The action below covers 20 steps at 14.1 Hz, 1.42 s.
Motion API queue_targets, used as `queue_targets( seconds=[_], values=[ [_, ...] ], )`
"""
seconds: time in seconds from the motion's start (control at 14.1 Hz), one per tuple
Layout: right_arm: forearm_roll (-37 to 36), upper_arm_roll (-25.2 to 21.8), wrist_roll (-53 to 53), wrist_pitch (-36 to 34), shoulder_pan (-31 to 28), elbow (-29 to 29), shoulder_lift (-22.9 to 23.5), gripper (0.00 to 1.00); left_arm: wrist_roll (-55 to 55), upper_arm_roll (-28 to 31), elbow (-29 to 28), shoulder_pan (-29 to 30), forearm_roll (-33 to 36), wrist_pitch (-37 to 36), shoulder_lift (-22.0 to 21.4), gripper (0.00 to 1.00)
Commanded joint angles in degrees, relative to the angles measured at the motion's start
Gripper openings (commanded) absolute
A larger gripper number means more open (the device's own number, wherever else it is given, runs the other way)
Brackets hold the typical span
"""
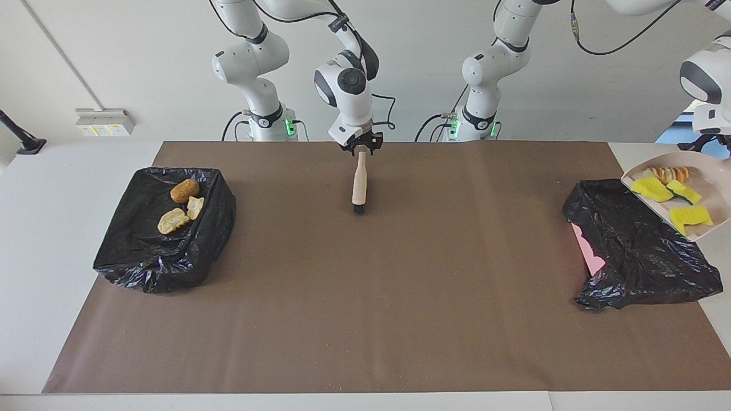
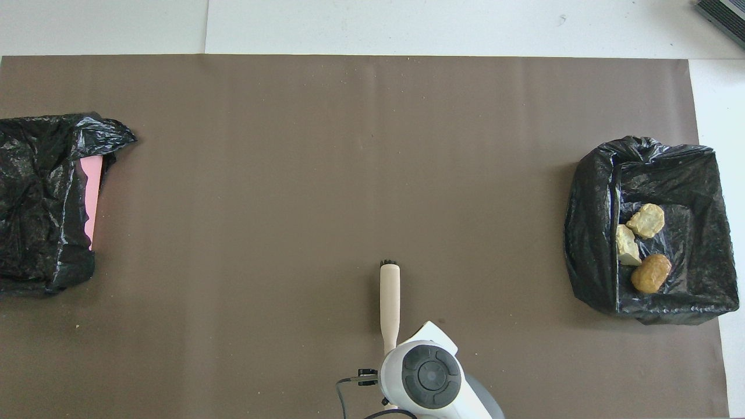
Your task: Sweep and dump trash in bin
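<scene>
Two black bag-lined bins: one (image 1: pixel 165 234) at the right arm's end, one (image 1: pixel 639 245) at the left arm's end. Three bread lumps (image 1: pixel 184 190) in the first bin. One dustpan (image 1: pixel 711 188) above the second bin, carrying three yellow sponge pieces (image 1: pixel 651 188) and one bread lump (image 1: pixel 669 173). One brush (image 1: pixel 360 182). Two arms.

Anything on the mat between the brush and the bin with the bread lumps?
Nothing: in both views the brown mat lies bare between the brush and that bin, apart from tiny specks.
</scene>
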Motion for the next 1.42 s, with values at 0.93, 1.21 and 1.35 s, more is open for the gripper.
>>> queue_targets(
  seconds=[0.93,1.21,1.35],
  values=[
    [-10.75,-0.81,-12.30,-6.43,-21.39,14.97,-0.93,1.00,-14.49,-0.55,1.01,-6.66,18.51,-17.28,-0.65,0.00],
    [-11.19,-0.81,-24.01,-17.04,-29.31,22.87,-0.93,1.00,-14.50,-0.64,5.74,-9.90,20.62,-25.54,-0.47,0.00],
    [-11.46,-1.86,-28.05,-22.06,-31.61,25.69,-1.28,1.00,-14.24,-0.64,8.12,-11.31,21.15,-28.36,-0.30,0.00]
  ],
)
